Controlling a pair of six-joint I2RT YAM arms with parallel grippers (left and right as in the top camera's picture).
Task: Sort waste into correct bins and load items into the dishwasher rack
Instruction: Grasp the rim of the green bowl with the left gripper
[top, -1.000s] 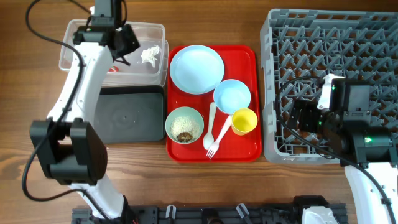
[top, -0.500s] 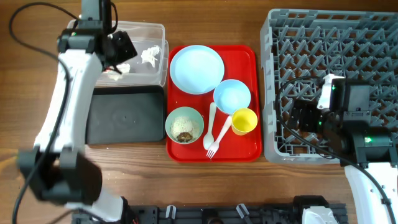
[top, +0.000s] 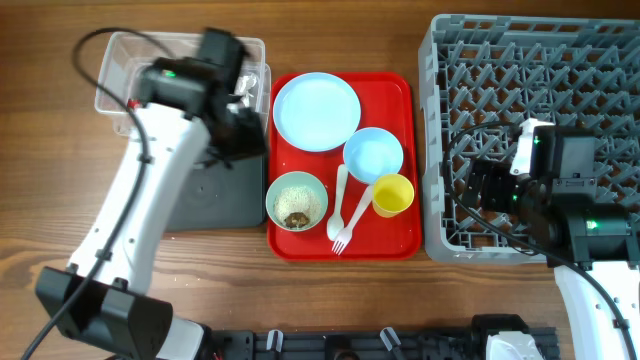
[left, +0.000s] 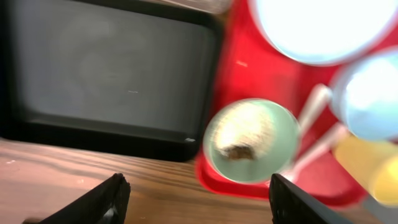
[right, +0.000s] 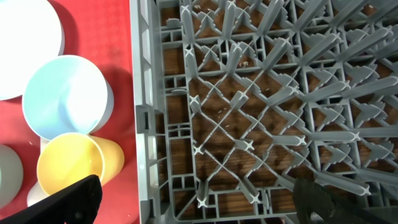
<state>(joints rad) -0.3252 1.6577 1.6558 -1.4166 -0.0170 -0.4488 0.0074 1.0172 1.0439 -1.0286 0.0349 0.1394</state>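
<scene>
Left gripper (left: 197, 190) wide open, nothing in it; pale green bowl (left: 285, 146) of rice (left: 242, 127) just ahead of it, round, no long side; far nearer here than to the right gripper (right: 196, 196), open and empty over the rack (right: 261, 93).

My left arm (top: 150, 200) rises from its base at the lower left of the overhead view. It runs up and to the right as one long white link, then bends near the top. From the bend, the black wrist turns down and to the right. My left gripper (top: 243, 135) faces downward. In the left wrist view, which is blurred, its two dark fingers (left: 109, 199) stand wide apart with nothing between them.

My right arm (top: 590, 290) comes up from the lower right edge, folded short. My right gripper (top: 482, 186) points left. In the right wrist view its fingers (right: 68, 199) are also spread wide and grip nothing.
</scene>
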